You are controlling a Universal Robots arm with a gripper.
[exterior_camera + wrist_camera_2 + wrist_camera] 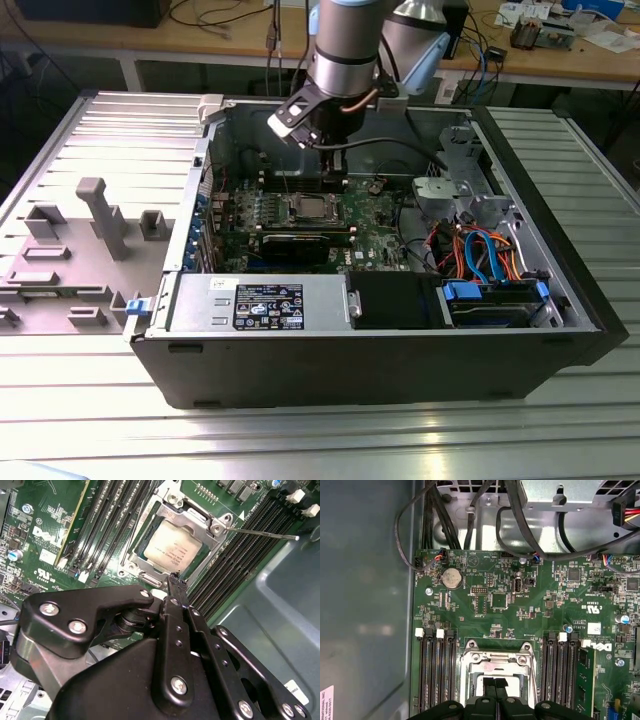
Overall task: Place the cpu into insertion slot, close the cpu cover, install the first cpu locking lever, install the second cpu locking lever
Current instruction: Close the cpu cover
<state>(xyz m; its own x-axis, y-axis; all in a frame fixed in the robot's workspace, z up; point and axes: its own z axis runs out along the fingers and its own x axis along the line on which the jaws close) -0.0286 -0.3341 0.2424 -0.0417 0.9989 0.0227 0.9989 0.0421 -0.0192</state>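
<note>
Currently the arm hangs over an open computer case [400, 360] lying on a ribbed metal surface [300, 440]. The hand [176, 580] has its fingers pressed together with nothing between them, and its tips are just beside one edge of the cover [192, 514]. The cpu [172, 547] sits in the slot [312, 208] at the middle of the green board [530, 615], between two banks of memory slots [240, 545]. The cover appears to lie flat around it.

A thin lever [262, 533] juts from one corner of the cover, out over the memory slots, and looks unlatched. The likely risk is that the narrow tips slip off this springy rod and scrape the cover or the memory slots. With this lever unlatched, the cover could also lift.

The second wrist view shows the lever and the cpu's pale top. The first wrist view shows a coin battery [452, 578] and black cables [470, 515] at the board's far edge. The exterior view shows a grey tray [80, 250] on the surface beside the case.
</note>
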